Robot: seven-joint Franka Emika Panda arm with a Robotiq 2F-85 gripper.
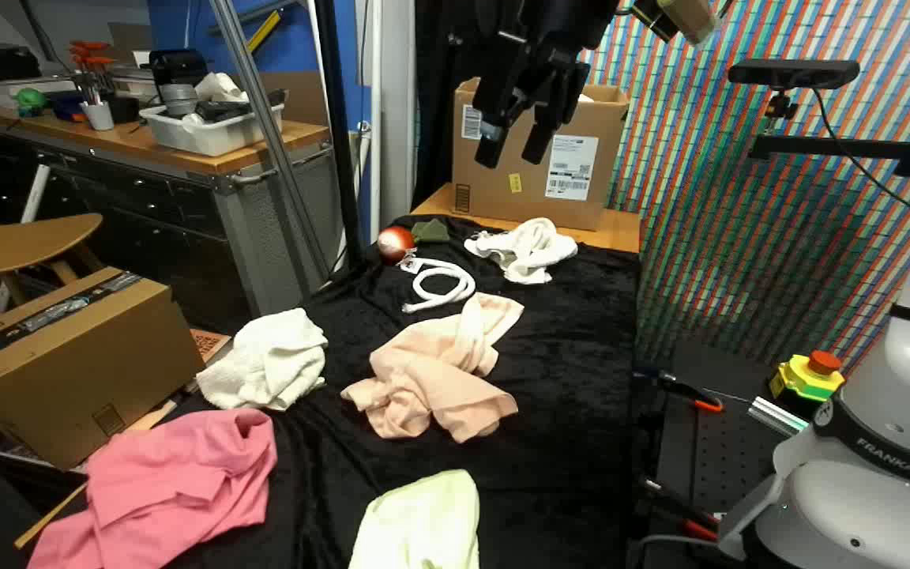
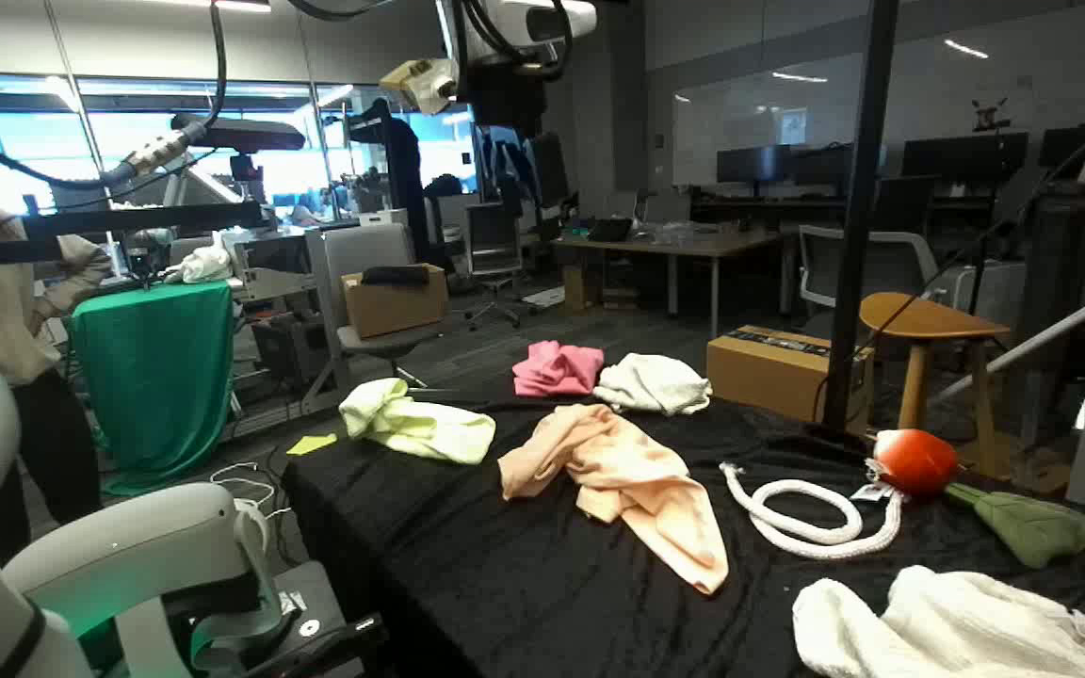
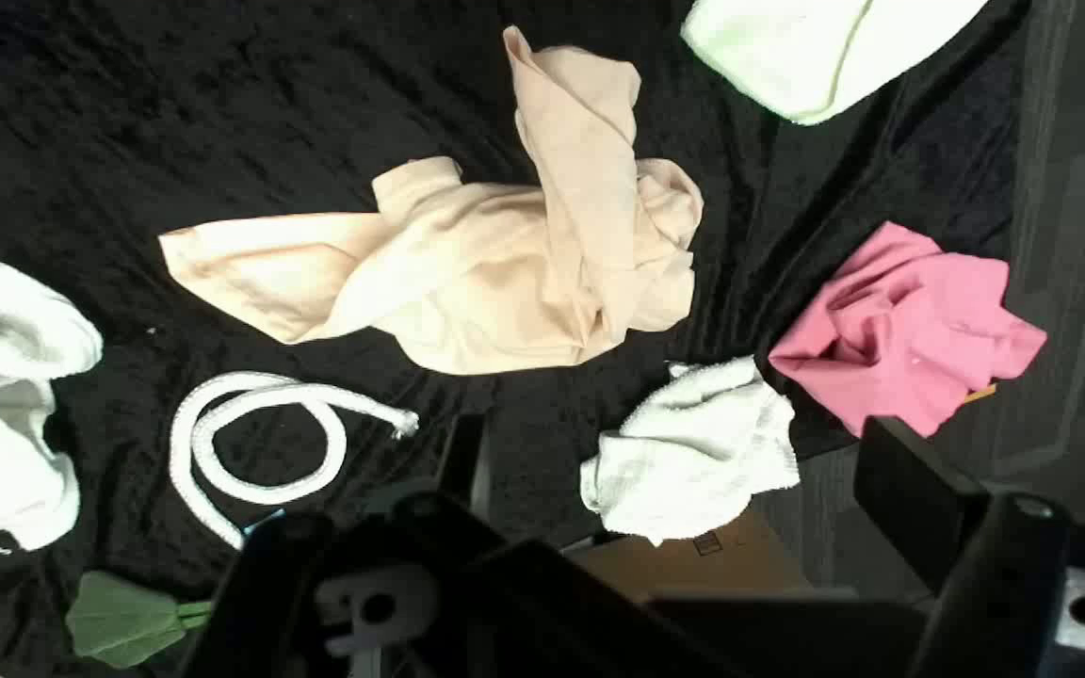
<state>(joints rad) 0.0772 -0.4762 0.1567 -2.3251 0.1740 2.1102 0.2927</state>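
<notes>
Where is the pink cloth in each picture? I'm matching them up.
In an exterior view, the pink cloth lies at lower left.
In an exterior view, the pink cloth lies near the centre.
In the wrist view, the pink cloth lies right of centre.
Shared landmark: the peach cloth, visible in all three.

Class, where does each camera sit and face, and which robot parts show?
An exterior view: near the yellow-green cloth, facing the labelled box; arm base right, tool above.
An exterior view: near the frayed white cloth, facing a desk; arm base left, wrist above.
Wrist view: on the wrist, facing down on the peach cloth; fingers at bottom.
Both exterior views share that cloth.
</notes>
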